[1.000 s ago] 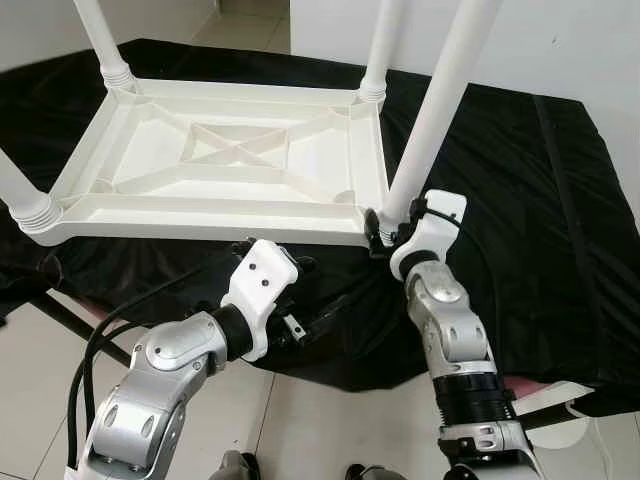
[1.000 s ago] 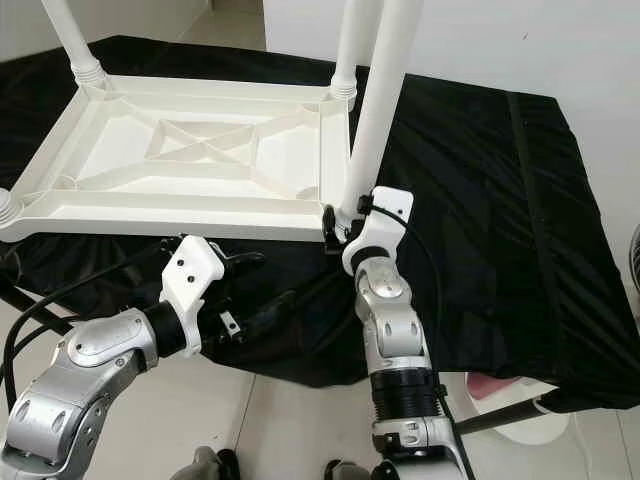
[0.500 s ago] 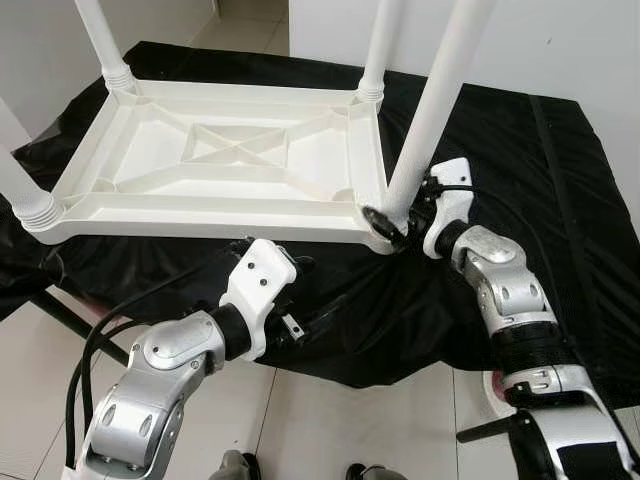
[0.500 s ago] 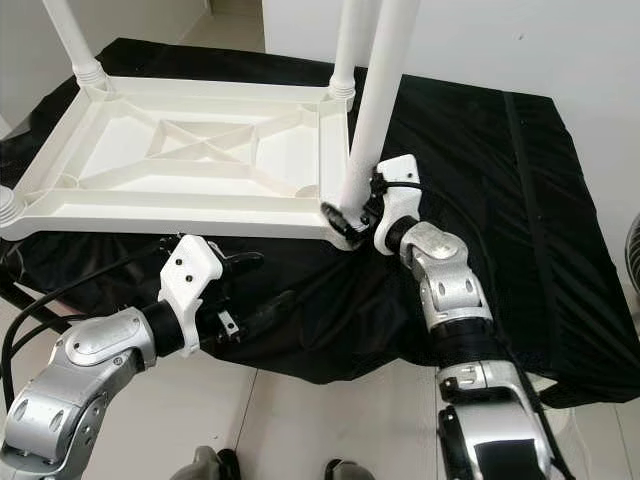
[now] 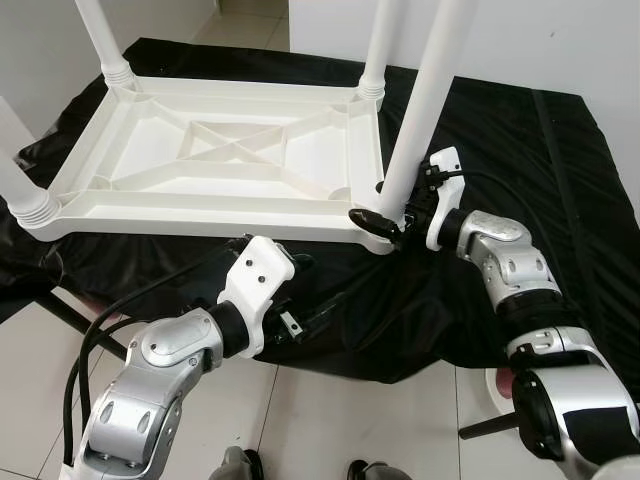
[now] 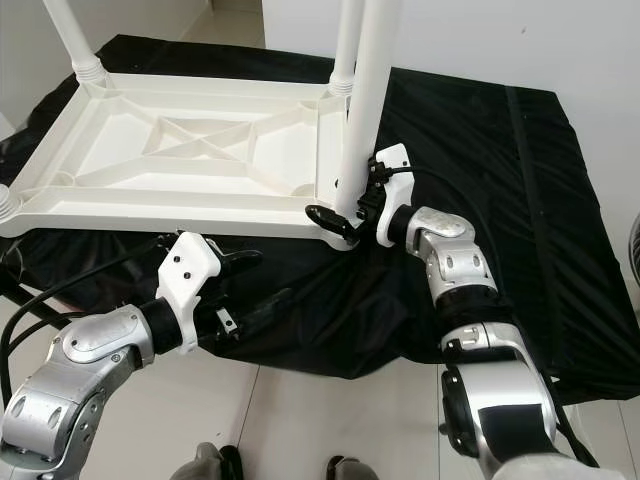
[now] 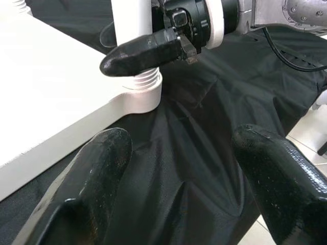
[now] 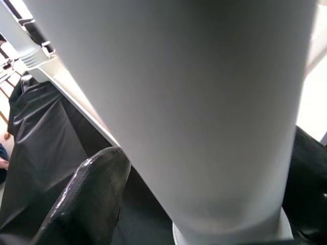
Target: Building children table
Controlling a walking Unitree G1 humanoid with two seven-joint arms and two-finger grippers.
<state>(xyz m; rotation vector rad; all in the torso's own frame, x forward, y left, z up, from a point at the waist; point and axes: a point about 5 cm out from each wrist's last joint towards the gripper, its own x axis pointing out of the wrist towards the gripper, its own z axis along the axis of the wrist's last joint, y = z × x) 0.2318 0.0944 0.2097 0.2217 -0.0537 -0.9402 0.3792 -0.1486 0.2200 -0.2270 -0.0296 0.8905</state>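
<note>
Two jaws of the right gripper (image 5: 392,215) stand open around the table leg (image 5: 425,105); left gripper (image 7: 179,168) jaws spread.

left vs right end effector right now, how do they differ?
The right end effector is up at the upside-down white plastic table's near right corner, black fingers around the base of the white round leg. The left end effector sits off the table's near edge over the black cloth. The right is open around the leg; the left is open and holds nothing. Both have two long black fingers on silver arms.
</note>
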